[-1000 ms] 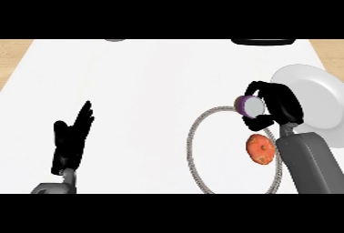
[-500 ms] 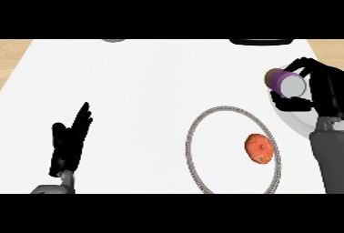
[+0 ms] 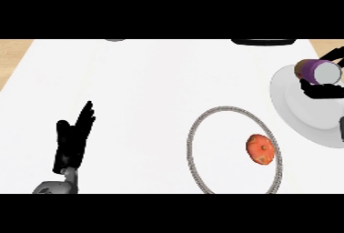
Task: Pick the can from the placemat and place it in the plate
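A purple can (image 3: 316,71) with a pale end is held tilted over the far part of the white plate (image 3: 293,105) at the right edge. My right hand (image 3: 324,89) is shut on the can, its fingers curled round it from both sides. Whether the can touches the plate I cannot tell. The round white placemat (image 3: 194,141) with a grey rim lies left of the plate, and an orange fruit (image 3: 260,149) sits on it. My left hand (image 3: 73,140) rests open at the lower left, fingers up.
The white counter (image 3: 154,86) stretches across the view, with a wooden strip (image 3: 13,57) at its left. A dark object (image 3: 263,42) and a small grey one (image 3: 115,40) lie at the far edge.
My right hand has carried the can from the placemat's far rim rightward and away, to over the plate. The forearm has left the view. The left hand has not moved.
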Robot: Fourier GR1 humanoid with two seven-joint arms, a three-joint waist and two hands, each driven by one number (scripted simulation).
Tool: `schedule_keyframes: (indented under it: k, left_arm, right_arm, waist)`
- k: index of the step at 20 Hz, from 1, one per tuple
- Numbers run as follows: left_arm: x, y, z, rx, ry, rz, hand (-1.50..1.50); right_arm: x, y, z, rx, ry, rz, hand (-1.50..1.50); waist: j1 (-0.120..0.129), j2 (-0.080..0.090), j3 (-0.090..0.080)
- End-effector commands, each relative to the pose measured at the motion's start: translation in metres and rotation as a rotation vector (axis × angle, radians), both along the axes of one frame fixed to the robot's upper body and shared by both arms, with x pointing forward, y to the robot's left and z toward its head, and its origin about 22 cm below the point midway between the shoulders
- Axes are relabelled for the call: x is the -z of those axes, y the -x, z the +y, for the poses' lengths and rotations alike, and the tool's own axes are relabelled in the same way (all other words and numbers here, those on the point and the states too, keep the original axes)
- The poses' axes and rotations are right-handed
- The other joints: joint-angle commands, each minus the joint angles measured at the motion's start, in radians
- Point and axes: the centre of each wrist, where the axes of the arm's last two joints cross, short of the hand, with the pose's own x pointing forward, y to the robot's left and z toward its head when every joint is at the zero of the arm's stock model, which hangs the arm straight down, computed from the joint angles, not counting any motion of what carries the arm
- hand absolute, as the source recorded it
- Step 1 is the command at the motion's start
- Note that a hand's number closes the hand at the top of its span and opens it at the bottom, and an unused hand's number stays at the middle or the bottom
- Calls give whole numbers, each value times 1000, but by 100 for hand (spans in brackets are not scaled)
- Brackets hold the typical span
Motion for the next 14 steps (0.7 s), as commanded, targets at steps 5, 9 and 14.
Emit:
schedule_keyframes:
  k: [5,9,14]
  left_arm:
    - [1,-7,-8,7,5,-11,0]
    - [8,14,-13,30,6,-19,0]
    - [-3,-6,-7,11,-4,0,0]
  right_arm:
    - [22,-13,-58,63,2,69,150]
    - [30,-23,-71,78,10,169,150]
    - [42,-11,-100,17,-88,326,150]
  waist:
    - [6,3,1]
    - [18,5,1]
    - [20,8,2]
